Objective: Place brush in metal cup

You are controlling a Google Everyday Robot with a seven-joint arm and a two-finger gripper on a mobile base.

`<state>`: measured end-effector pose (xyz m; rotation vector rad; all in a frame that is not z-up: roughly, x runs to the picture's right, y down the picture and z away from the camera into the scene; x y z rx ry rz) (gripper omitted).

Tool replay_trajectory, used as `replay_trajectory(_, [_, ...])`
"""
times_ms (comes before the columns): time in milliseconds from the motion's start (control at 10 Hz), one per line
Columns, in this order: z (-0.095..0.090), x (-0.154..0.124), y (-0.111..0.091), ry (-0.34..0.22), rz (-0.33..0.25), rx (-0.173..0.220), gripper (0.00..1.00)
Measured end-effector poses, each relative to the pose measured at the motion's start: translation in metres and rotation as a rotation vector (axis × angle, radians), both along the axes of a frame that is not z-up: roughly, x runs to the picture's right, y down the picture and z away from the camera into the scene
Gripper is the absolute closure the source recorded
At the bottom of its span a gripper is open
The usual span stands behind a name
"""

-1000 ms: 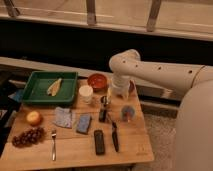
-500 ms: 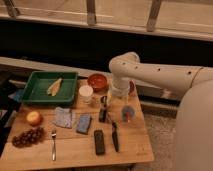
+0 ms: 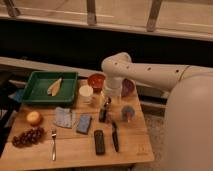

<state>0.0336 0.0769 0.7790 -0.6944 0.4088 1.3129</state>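
On the light wooden table [image 3: 70, 152] nothing of the job is done yet. The brush [image 3: 115, 138] lies flat near the front edge, just beside the black rectangular block [image 3: 99, 142]. The metal cup [image 3: 102, 117] stands further back, apart from the brush, and I can see nothing in it. The gripper [image 3: 106, 103] hangs to the left of that cup with its fingers spread wide and nothing between them. By my reckoning, picking the brush up, carrying it over and dropping it in are all left to do.

The white arm [image 3: 150, 72] is a bulky, smooth, rounded shell with a row of small dark holes along it. The table is plain plank wood, warm and matt. The green tray [image 3: 30, 92] is a shallow rectangle with raised sides that looks like plastic. The block is wide, flat and dull black, while the brush is a thin black stick of about the same length. The cup is small, round and dark grey.
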Motion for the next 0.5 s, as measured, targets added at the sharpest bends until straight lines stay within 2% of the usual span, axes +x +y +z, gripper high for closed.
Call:
replay_trajectory(200, [-0.004,-0.007,0.016,-0.017,-0.031,-0.012,0.35])
replay_trajectory(500, [0.002,-0.005,0.026,-0.015,-0.039,-0.034,0.35])
